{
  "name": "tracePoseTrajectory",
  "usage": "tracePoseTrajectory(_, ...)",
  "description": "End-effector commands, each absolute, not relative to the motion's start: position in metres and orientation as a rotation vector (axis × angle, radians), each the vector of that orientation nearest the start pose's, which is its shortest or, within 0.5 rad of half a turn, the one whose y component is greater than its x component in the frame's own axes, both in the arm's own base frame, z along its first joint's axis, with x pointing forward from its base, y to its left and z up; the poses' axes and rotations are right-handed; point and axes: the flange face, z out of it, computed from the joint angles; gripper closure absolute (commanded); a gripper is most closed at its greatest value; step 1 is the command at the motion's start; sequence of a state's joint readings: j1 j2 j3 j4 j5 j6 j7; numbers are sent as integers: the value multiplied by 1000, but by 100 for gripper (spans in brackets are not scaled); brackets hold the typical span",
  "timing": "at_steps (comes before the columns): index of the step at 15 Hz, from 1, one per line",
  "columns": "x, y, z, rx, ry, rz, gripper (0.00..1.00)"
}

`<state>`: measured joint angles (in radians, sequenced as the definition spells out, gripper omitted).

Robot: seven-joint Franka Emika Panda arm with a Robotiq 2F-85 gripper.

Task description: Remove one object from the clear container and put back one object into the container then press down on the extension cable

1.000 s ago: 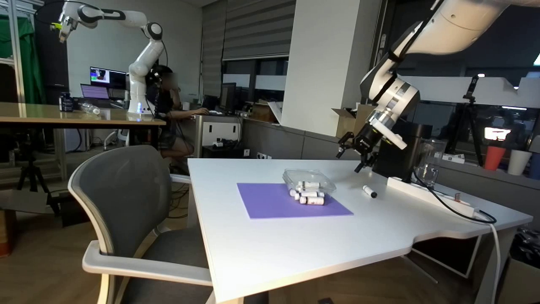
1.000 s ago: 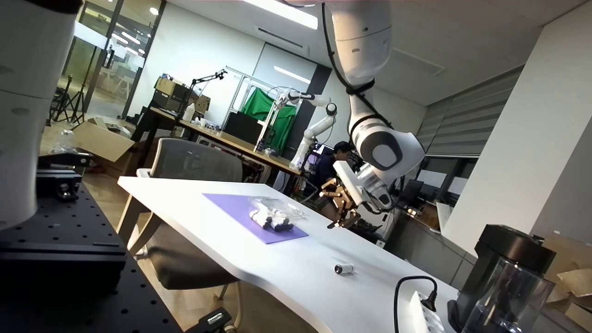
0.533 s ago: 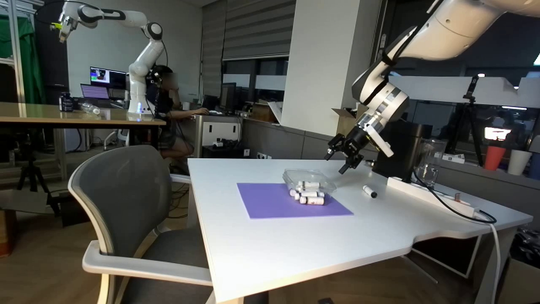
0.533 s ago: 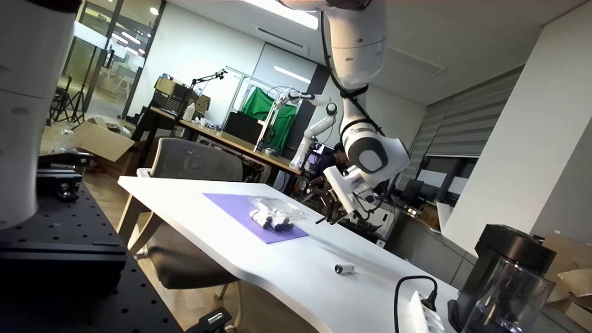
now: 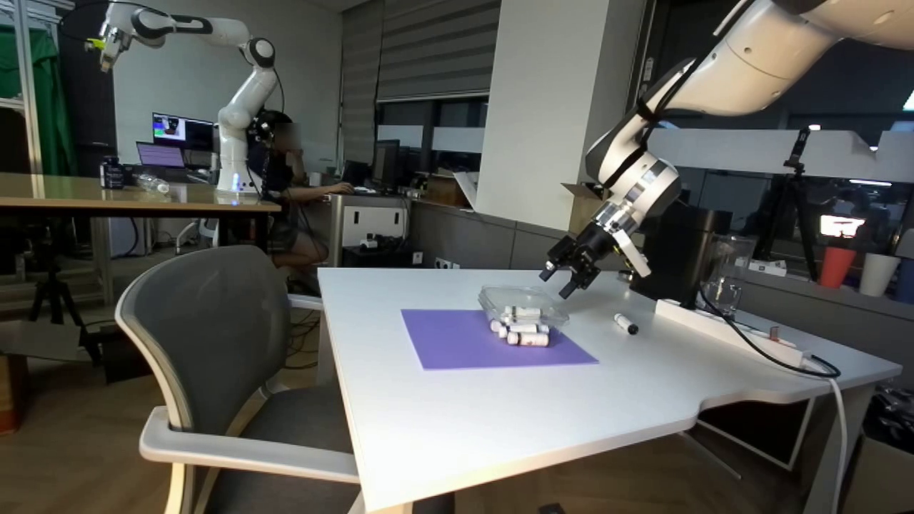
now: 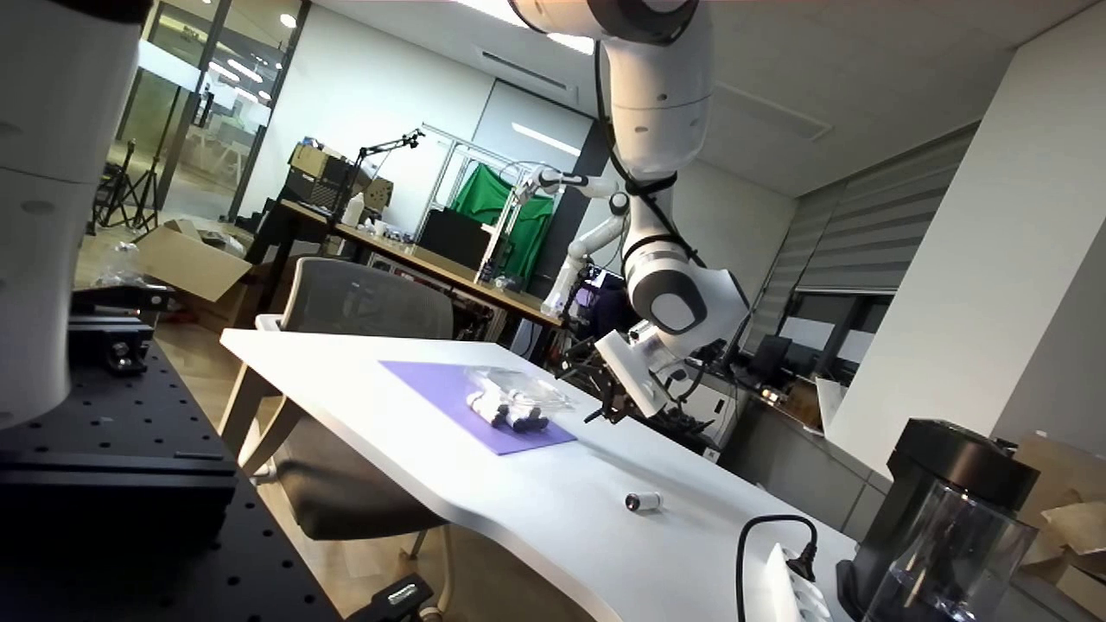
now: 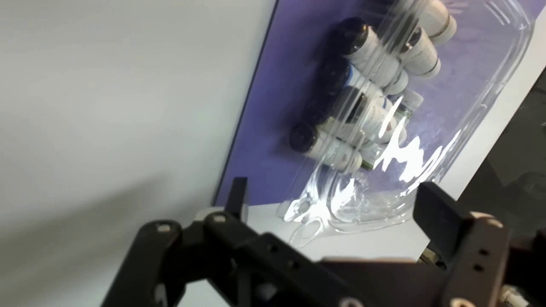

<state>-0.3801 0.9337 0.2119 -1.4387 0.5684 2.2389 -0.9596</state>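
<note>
The clear container [image 5: 520,296] rests on the purple mat [image 5: 457,350], partly over its edge. Several white bottles [image 7: 379,62] with dark caps lie in or against it; through the plastic I cannot tell exactly which are inside. A lone bottle [image 5: 625,324] with a dark cap lies on the white tabletop, right of the mat. My gripper [image 5: 557,283] hangs open just above and beside the container's far end, tilted downward. In the wrist view, the fingers [image 7: 441,217] stand wide apart with nothing gripped, the container's tabbed corner showing between them. The white extension cable [image 5: 728,334] lies near the table's right side.
A black machine [image 6: 959,458] with a transparent tank [image 5: 727,275] stands behind the extension cable. A black cord [image 5: 757,346] loops over the extension cable. An office chair [image 5: 214,343] is against the table's side. A black perforated base [image 6: 130,484] fills the lower left of an exterior view.
My open gripper has moved left and somewhat lower, from near the black machine to beside the container. The container, the bottles and the extension cable have stayed in place.
</note>
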Motion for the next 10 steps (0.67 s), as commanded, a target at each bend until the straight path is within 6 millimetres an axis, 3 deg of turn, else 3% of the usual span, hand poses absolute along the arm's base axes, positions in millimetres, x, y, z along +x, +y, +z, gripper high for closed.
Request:
tracePoseTrajectory(1,710,-124,133,-2511,-491,-358,0)
tracePoseTrajectory(10,723,-97,132,-2454,-592,-532,0)
